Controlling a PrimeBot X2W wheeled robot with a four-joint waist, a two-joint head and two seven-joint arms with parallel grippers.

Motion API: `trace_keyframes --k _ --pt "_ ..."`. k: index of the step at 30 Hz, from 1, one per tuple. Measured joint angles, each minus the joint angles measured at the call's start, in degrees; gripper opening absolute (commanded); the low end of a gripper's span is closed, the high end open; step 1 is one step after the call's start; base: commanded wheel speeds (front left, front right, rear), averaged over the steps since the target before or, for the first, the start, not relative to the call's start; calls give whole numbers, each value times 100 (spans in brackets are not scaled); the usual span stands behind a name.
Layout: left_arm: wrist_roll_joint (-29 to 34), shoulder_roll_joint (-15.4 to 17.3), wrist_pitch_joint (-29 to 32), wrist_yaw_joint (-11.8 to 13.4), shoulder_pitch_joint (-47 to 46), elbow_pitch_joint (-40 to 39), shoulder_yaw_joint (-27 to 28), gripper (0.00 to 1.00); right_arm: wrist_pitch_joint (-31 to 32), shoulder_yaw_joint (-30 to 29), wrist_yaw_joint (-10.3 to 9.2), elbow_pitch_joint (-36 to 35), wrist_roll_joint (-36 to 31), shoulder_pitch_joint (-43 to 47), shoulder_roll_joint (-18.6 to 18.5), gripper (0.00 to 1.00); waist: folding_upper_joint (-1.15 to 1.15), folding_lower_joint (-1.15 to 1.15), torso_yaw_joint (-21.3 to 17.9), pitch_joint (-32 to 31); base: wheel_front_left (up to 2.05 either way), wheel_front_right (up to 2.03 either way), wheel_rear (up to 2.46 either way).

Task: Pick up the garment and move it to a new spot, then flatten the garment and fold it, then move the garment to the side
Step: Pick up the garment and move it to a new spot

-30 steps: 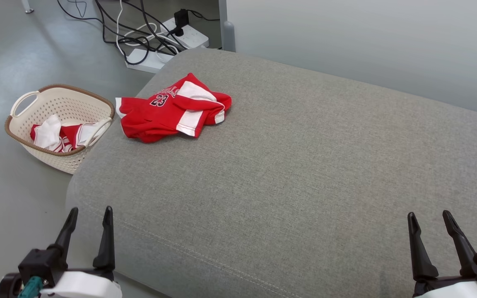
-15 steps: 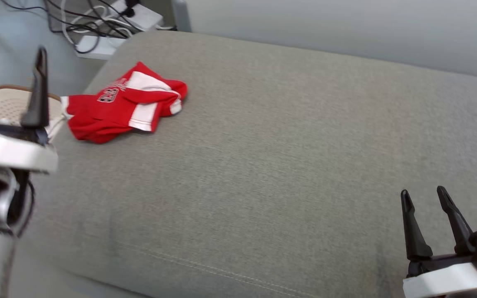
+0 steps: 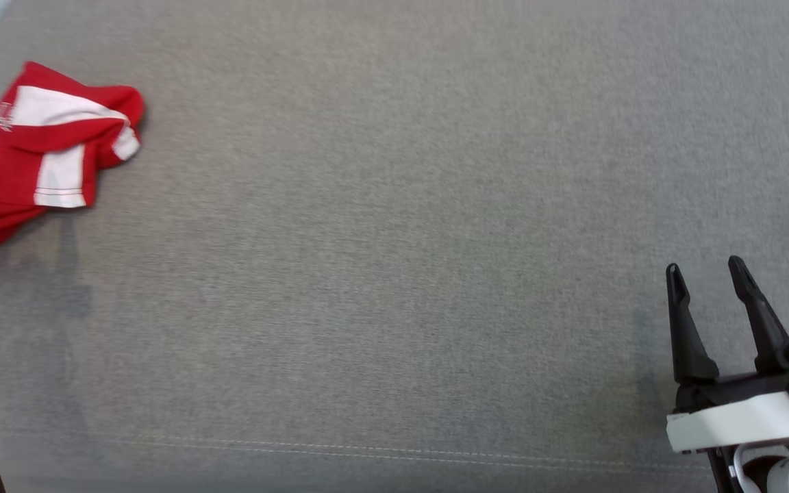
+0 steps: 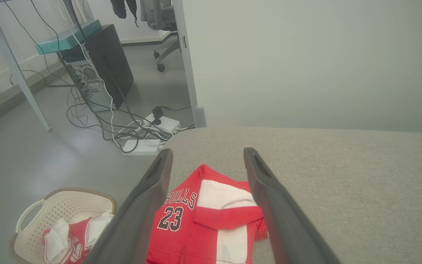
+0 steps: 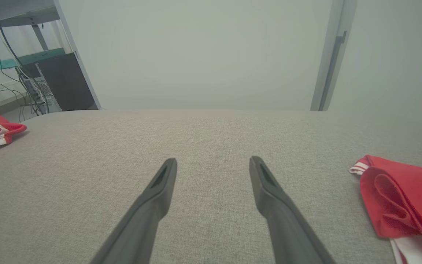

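One crumpled red-and-white basketball jersey, black 23 showing, is lying bunched at the left edge of the grey upholstered cushion, toward its far corner. The left gripper is pointing nearly level toward the jersey with its fingers spread wide and empty, while the right gripper is hovering, equally spread and empty, over the near right part. Being thin, limp knit, the jersey is probably going to sag, drape and slip rather than hold shape, so pinching deep on a raised fold or the white-trimmed hem is looking safest.
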Motion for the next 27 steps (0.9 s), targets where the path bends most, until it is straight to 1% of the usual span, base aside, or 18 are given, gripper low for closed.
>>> trace_keyframes --k 5,9,12,17,21,22,23,24,27 --pt "-261 -3 293 -51 -137 659 -130 100 -34 8 0 2 46 -229 -114 100 0 0 -292 448 0 0 0" --pt "-531 -41 424 -52 -173 1065 -188 100 -51 10 0 -1 58 -335 -142 100 0 0 -432 726 0 0 0" --pt "-747 -97 579 -53 -174 1303 -261 100 -48 -3 0 -3 58 -339 -164 100 0 0 -470 877 0 0 0" --pt "-1025 -73 653 -53 -144 1566 -383 100 -47 -24 0 -30 58 -421 -176 100 0 0 -512 1042 0 0 0" --pt "-1066 -30 595 -53 -103 1714 -388 100 -47 -23 0 -51 58 -427 -176 100 0 0 -549 1064 0 0 0" --pt "-1077 -30 549 -53 -103 1739 -390 82 -47 -23 0 -51 58 -427 -176 100 0 0 -558 1063 0 0 0" --pt "-1070 -30 548 -53 -103 1773 -415 39 -47 -23 0 -51 58 -427 -175 100 0 0 -565 1054 0 0 0" --pt "-1060 -30 494 -53 -103 1797 -428 0 -47 -24 0 -51 58 -428 -175 100 0 0 -572 1044 0 0 0" --pt "-1014 -16 316 -51 -105 1836 -455 0 -48 -38 0 -35 58 -428 -170 100 0 0 -585 975 0 0 0"
